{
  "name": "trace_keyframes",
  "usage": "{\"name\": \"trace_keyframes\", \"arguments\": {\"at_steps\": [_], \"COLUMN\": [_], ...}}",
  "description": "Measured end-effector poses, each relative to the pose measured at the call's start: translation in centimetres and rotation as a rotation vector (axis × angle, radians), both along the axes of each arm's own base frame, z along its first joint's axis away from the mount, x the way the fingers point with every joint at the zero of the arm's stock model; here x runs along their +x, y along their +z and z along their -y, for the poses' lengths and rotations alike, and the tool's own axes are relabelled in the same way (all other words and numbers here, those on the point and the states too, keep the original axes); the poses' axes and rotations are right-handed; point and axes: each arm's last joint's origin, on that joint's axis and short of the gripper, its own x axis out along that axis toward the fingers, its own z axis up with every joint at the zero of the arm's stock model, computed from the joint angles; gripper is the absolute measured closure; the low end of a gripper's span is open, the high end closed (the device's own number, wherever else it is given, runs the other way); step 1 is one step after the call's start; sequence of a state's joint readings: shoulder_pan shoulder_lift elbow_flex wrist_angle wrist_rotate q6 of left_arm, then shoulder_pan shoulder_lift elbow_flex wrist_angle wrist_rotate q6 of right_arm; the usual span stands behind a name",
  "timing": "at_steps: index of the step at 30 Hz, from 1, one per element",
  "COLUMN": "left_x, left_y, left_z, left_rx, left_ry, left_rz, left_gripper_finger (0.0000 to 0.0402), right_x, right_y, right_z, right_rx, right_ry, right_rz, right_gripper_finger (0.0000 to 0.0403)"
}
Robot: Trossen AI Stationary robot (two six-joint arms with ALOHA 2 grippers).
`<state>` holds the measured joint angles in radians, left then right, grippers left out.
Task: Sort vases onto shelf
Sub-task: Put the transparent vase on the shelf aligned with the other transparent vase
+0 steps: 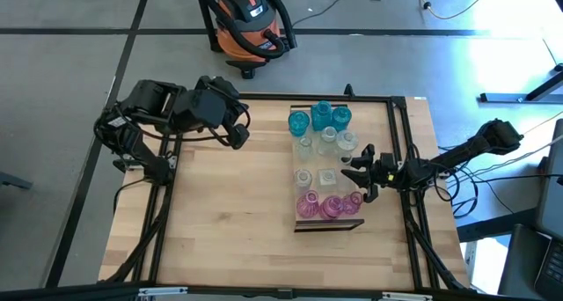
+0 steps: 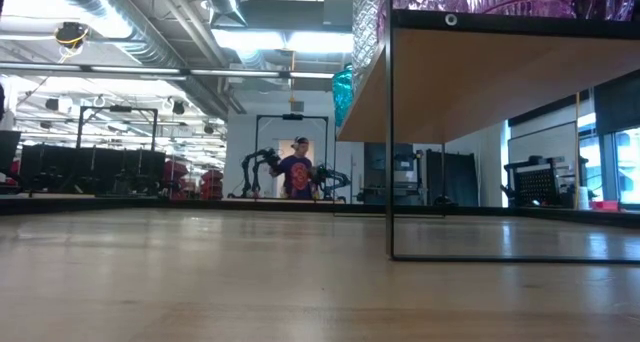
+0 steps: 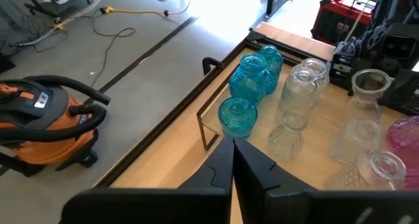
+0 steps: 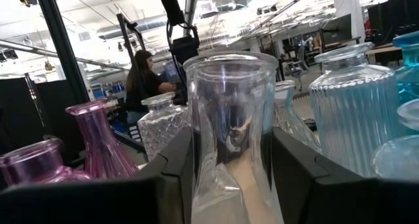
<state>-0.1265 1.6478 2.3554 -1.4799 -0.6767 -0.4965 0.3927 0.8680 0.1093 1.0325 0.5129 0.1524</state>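
The shelf (image 1: 327, 223) stands on thin black legs (image 2: 390, 132) right of the table's middle. On it are teal vases (image 1: 321, 116) at the far end, clear vases (image 1: 327, 143) in the middle and pink vases (image 1: 327, 204) at the near end. My right gripper (image 1: 359, 173) is at the shelf's right edge, part open around a clear vase (image 4: 229, 106). My left gripper (image 1: 237, 138) hangs shut above the table's far left, touching nothing; its wrist view looks down on the teal vases (image 3: 252, 76). My right gripper has the clear vase's body (image 4: 229, 158) between its two fingers (image 4: 173, 171), one on each side, below the neck. The fingers come about level from the table's right side. The vase stands upright; the gripper hides its base.
An orange vacuum cleaner (image 1: 251, 24) sits on the floor beyond the far edge. Bare tabletop (image 1: 229, 222) lies left of the shelf. A black frame (image 1: 400, 116) runs along the table's edges. A person (image 2: 298, 172) stands far back in the room.
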Motion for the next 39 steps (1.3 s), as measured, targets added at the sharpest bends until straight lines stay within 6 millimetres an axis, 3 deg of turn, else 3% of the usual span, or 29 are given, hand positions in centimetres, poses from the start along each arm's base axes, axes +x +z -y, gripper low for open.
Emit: {"name": "trace_keyframes", "arguments": {"at_steps": [27, 39], "left_x": [0.05, 0.05], "left_y": [-0.08, -0.08], "left_z": [0.18, 0.2], "left_rx": [-0.052, -0.069], "left_ry": [-0.052, -0.04], "left_rz": [-0.005, 0.007], "left_gripper_finger": [0.04, 0.04], "right_x": [-0.1, -0.13], "right_y": [-0.11, -0.27], "right_z": [0.07, 0.09], "right_rx": [-0.004, 0.007], "right_ry": [-0.013, -0.011], "right_rz": [-0.02, -0.029], "right_gripper_finger": [0.0257, 0.0163]}}
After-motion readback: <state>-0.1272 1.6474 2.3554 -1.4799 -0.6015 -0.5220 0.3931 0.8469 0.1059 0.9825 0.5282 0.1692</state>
